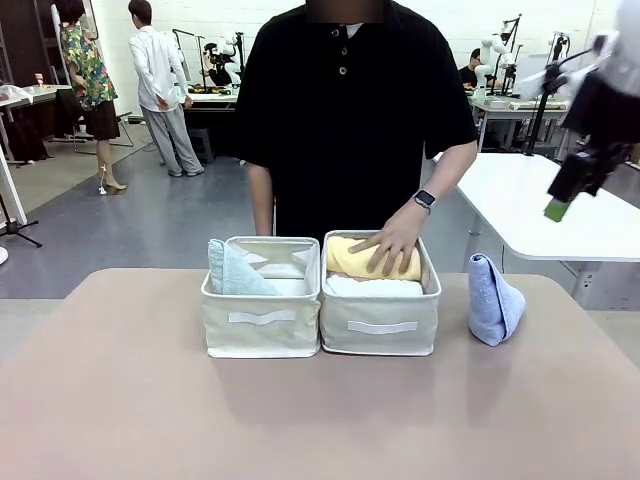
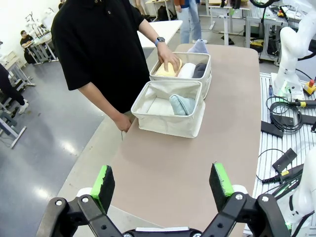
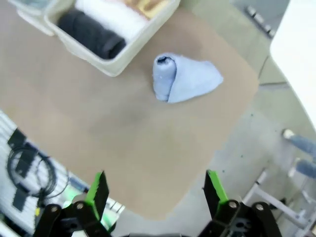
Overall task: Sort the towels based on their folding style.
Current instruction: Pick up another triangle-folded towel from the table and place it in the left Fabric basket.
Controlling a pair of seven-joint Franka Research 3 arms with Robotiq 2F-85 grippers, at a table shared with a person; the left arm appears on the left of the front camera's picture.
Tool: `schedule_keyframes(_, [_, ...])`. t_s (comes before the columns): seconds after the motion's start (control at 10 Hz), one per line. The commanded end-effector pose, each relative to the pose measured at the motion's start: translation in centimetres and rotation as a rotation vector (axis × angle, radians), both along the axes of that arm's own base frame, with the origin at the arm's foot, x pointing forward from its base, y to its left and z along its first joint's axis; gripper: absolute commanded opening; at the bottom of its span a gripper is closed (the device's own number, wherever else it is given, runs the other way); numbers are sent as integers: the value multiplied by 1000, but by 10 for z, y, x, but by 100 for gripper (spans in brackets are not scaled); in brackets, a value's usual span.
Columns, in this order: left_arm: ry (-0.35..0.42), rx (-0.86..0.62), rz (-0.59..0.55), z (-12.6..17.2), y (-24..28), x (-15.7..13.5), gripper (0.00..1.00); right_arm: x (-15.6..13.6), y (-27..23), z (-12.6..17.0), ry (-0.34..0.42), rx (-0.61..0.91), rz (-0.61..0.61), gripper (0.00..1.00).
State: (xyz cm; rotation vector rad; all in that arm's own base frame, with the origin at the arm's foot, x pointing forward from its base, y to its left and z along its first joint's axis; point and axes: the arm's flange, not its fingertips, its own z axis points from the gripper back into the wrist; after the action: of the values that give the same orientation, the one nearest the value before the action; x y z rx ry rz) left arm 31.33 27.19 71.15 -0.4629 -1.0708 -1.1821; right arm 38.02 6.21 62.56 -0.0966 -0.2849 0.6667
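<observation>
Person's hand blocks the right bin; open table surrounds the blue towel.

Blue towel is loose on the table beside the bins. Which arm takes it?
Right. The right arm hangs over that end of the table, jaws open, looking down at the blue towel. The left arm, jaws open, is at the opposite end with both bins between.

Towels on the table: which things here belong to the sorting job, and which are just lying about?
Job: yellow towel, white towel, dark grey towel, mint towel, light blue towel, left cream bin, right cream bin.
Lying about: black cables, white side table.
</observation>
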Motion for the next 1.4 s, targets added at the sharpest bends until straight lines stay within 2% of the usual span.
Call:
schedule_keyframes(0.0, [-9,-14,-6,2,0,-1,100,58,1,-15,36,-12,-164,100])
schedule_keyframes(0.2, [-9,-14,-6,2,0,-1,100,67,5,-36,71,-11,-340,100])
schedule_keyframes(0.3, [-9,-14,-6,2,0,-1,100,53,8,-26,103,-26,-354,100])
schedule_keyframes(0.4, [-9,-14,-6,2,0,-1,100,75,-3,-47,73,12,-224,100])
schedule_keyframes(0.6, [-9,-14,-6,2,0,-1,100,75,-3,-47,73,12,-224,100])
schedule_keyframes(0.7, [-9,-14,-6,2,0,-1,100,73,1,-45,87,10,-276,100])
schedule_keyframes(0.8, [-9,-14,-6,2,0,-1,100,75,27,-70,130,-46,-425,100])
schedule_keyframes(0.9, [-9,-14,-6,2,0,-1,100,80,52,-90,165,-19,-559,100])
schedule_keyframes(1.1, [-9,-14,-6,2,0,-1,100,99,77,-108,118,105,-759,100])
schedule_keyframes(1.3, [-9,-14,-6,2,0,-1,100,111,79,-115,46,148,-860,100])
